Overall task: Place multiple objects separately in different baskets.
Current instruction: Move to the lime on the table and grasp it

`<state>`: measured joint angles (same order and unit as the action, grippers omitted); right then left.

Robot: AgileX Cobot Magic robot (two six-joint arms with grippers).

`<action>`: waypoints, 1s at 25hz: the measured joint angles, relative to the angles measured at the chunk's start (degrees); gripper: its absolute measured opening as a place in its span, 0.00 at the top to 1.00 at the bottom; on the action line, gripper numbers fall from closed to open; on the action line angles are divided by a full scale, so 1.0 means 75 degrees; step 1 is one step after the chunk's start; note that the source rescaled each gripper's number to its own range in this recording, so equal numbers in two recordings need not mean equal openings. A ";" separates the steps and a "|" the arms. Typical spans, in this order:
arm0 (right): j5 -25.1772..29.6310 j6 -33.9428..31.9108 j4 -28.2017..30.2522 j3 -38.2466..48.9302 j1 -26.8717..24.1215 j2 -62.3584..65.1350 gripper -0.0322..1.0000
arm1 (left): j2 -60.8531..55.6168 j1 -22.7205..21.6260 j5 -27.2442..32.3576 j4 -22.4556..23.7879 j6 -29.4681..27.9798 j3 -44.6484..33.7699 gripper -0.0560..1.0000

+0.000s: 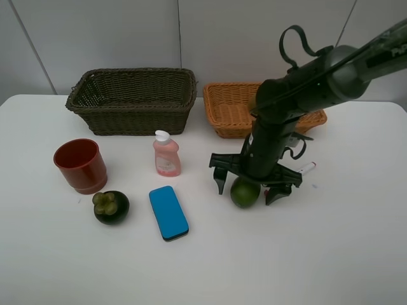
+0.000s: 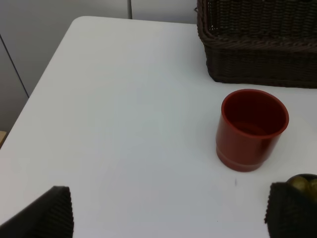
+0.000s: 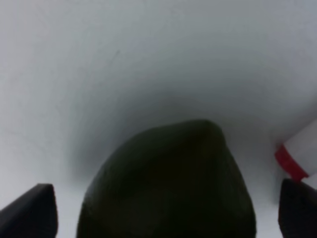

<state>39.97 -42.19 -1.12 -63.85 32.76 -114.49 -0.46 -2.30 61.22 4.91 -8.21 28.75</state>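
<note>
White table (image 1: 331, 254) before a pale grey panelled wall, seen from the high camera; places are given relative to the pink bottle with white cap (image 1: 166, 154), which stands upright near the table's middle.

Behind the bottle, at the wall side, stands the dark olive-brown basket (image 1: 130, 100); behind and to the right of the bottle lies the shallower light orange basket (image 1: 229, 111), partly covered by the right arm. Left of the bottle stands the red plastic cup (image 1: 81, 165), mouth up. In front of the bottle and slightly left sits the dark mangosteen (image 1: 111, 206); directly in front lies the blue flat block (image 1: 168, 213). Right of the bottle rests the green lime (image 1: 245, 192), and further right the white marker (image 1: 307, 168), partly hidden by the arm.

The right gripper (image 1: 247, 189) points down over the lime, its fingers (image 3: 29, 210) spread wide to either side of the fruit; no contact with the lime can be made out. The left gripper (image 2: 168, 213) hangs with its fingers (image 2: 44, 213) wide apart and nothing between them, on the far side of the cup from the bottle.
</note>
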 joint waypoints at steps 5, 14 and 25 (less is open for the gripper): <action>-0.0006 -0.0001 0.0009 0.0000 0.0000 0.0000 0.43 | 0.0000 0.0000 0.0000 0.0000 0.0000 0.0000 0.00; 0.0008 -0.0001 0.0009 0.0000 0.0000 0.0000 0.43 | 0.0000 0.0000 0.0000 0.0000 0.0000 0.0000 0.00; 0.0565 -0.0001 0.0327 -0.0122 0.0000 0.0529 0.43 | 0.0000 0.0000 0.0000 0.0000 0.0000 0.0000 0.00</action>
<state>44.21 -42.20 1.33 -64.77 32.76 -110.52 -0.46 -2.30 61.22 4.91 -8.21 28.75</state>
